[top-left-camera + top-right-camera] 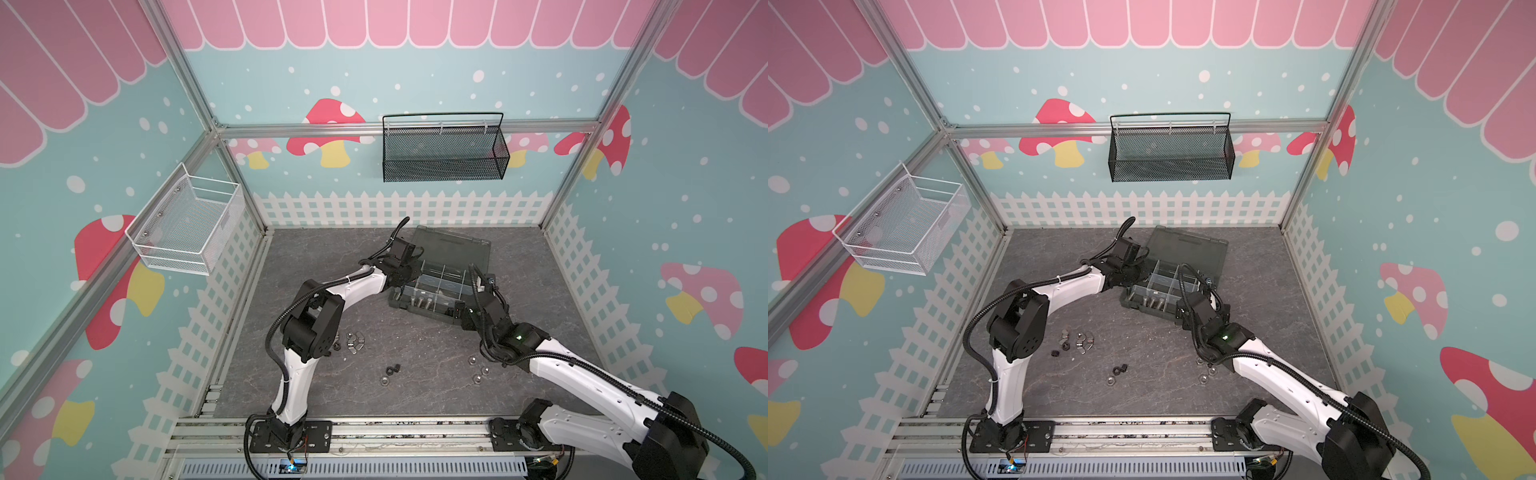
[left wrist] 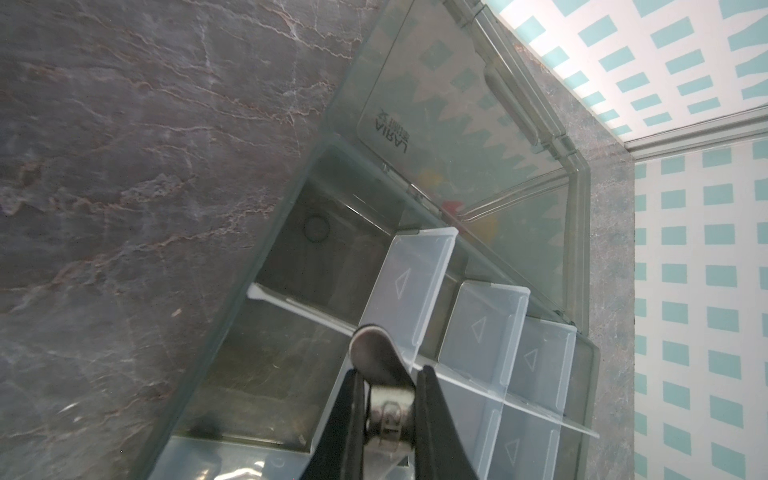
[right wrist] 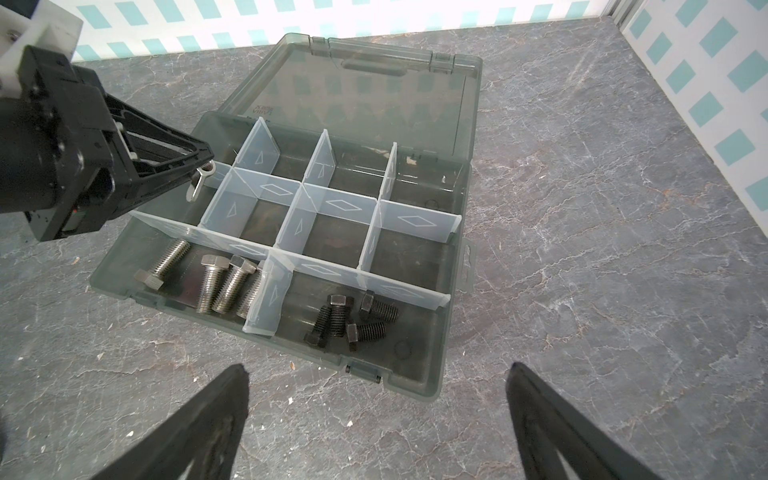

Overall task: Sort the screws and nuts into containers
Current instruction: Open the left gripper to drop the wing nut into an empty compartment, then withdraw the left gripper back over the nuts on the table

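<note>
Grey marbled tabletop (image 1: 424, 399). The dark grey organiser box (image 3: 415, 266) sits toward its back, with the smoky lid (image 3: 374, 95) flipped open flat behind it. Translucent dividers (image 3: 332, 203) split the box into compartments (image 3: 332, 241).

Left pincer (image 3: 203, 160) reaches in over the box's left end, clenched on a silver wing nut (image 2: 376, 353). The nut hangs above the divider line there; can't tell which compartment it is over.

Right pincer (image 3: 377, 368) is spread wide and empty, hovering just off the box's near edge on the right side.

Near row of the box:
- Four silver screws (image 3: 224, 286) lie in the left compartment, one partly behind a divider.
- Four black screws (image 3: 353, 320) lie in the right compartment.
- The other compartments look bare.

Loose on the tabletop, well apart from the box:
- Several wing nuts (image 1: 353, 343) beside the left arm's elbow.
- A pair of black nuts (image 1: 392, 369) near the middle front, with one silver nut just beside them.
- A few silver hex nuts (image 1: 478, 374) beside the right arm.
</note>
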Controlling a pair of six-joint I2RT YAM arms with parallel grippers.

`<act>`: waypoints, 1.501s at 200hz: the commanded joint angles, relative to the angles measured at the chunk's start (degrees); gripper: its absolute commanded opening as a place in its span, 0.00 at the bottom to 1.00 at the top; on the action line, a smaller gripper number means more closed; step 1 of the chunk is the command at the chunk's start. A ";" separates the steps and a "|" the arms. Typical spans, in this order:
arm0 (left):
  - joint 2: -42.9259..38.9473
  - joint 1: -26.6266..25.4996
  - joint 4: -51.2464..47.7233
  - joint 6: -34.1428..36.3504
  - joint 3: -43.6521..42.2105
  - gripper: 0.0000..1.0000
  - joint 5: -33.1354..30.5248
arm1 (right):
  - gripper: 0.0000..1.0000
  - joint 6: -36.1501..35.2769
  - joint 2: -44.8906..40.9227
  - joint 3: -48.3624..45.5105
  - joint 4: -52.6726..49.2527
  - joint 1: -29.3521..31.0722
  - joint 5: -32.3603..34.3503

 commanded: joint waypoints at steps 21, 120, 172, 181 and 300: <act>-0.46 -0.39 0.02 -1.01 -2.13 0.06 -2.86 | 0.98 1.05 -0.37 -0.22 -0.98 -0.06 1.31; -4.39 -1.26 -1.14 1.38 -2.88 0.41 -5.48 | 0.98 0.74 -1.49 -0.23 -0.91 -0.06 1.29; -14.09 -3.55 -4.31 4.91 -7.66 0.45 -10.42 | 0.98 0.69 -1.50 -0.23 -0.99 -0.09 1.26; -16.43 -3.96 -4.80 5.02 -10.08 0.47 -11.33 | 0.98 0.68 -1.49 -0.27 -0.98 -0.09 1.25; -44.47 -7.16 -14.56 0.53 -45.65 0.82 -17.24 | 0.98 -0.25 0.04 -1.01 1.56 -0.09 0.24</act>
